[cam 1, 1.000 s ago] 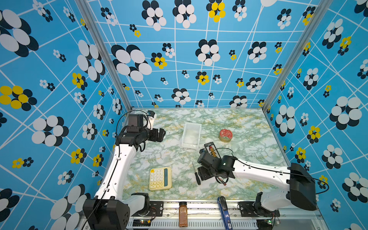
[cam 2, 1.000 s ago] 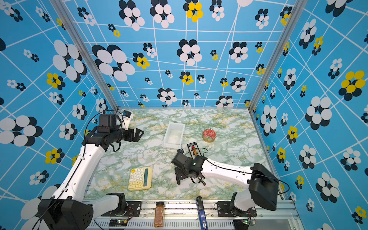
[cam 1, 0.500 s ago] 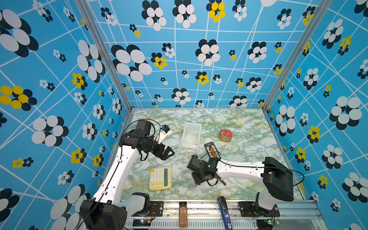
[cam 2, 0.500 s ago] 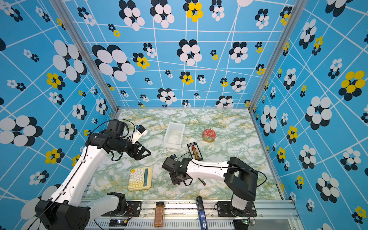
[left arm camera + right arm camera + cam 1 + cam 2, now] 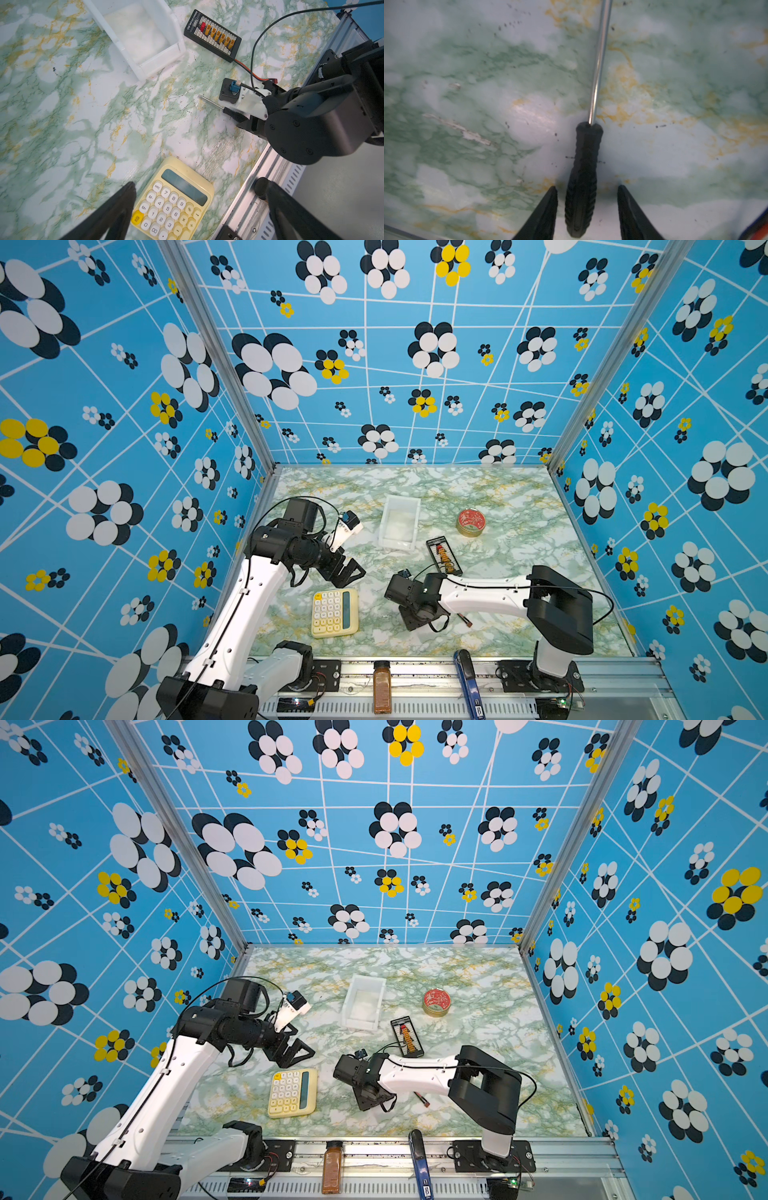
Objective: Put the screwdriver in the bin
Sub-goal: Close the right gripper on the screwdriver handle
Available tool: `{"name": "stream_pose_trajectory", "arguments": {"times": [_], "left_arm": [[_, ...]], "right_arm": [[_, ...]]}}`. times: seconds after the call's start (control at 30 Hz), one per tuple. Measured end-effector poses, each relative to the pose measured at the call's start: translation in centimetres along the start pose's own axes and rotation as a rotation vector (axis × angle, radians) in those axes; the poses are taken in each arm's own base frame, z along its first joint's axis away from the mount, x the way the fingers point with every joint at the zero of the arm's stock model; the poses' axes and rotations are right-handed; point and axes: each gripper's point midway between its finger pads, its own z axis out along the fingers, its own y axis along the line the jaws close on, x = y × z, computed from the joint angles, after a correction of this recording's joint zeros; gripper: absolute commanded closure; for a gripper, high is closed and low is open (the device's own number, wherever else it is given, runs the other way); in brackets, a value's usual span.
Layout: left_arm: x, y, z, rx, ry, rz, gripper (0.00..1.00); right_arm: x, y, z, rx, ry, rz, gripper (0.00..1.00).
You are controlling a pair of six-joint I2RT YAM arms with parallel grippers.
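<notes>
Marble tabletop (image 5: 467, 104), screwdriver (image 5: 583, 180) between right fingers (image 5: 544, 216)

You get both top views from high above the calculator (image 5: 335, 612), looking steeply down. Your left wrist view hangs nearer it, sharing the screwdriver (image 5: 231, 112) (image 5: 583, 172) with your close-up right wrist view.

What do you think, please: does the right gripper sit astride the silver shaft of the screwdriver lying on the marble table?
Not quite: the right gripper sits astride the black handle of the screwdriver, not its silver shaft. The screwdriver does lie on the marble table; the right wrist view shows this.
</notes>
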Motion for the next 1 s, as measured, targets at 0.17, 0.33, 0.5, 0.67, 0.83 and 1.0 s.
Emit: {"name": "stream_pose_trajectory", "arguments": {"times": [0.17, 0.33, 0.5, 0.67, 0.83, 1.0], "left_arm": [[0.0, -0.2, 0.1, -0.004, 0.004, 0.01, 0.01], [0.0, 0.1, 0.1, -0.021, 0.009, 0.002, 0.01], [-0.1, 0.0, 0.3, -0.023, 0.009, 0.011, 0.01], [-0.1, 0.0, 0.5, -0.041, 0.02, 0.033, 0.01], [-0.3, 0.1, 0.7, -0.061, 0.027, 0.064, 0.01], [-0.4, 0.2, 0.8, -0.07, 0.025, 0.071, 0.01]], "right_arm": [[-0.1, 0.1, 0.1, 0.007, 0.001, 0.003, 0.6], [0.0, -0.1, 0.1, 0.028, 0.0, 0.001, 0.7], [-0.1, -0.1, 0.1, 0.035, -0.009, 0.009, 0.83], [-0.1, -0.1, 0.0, 0.039, -0.016, 0.01, 0.88], [0.0, -0.2, -0.1, 0.042, -0.018, 0.008, 0.89], [-0.2, -0.5, -1.2, 0.035, -0.036, 0.003, 0.89]]}}
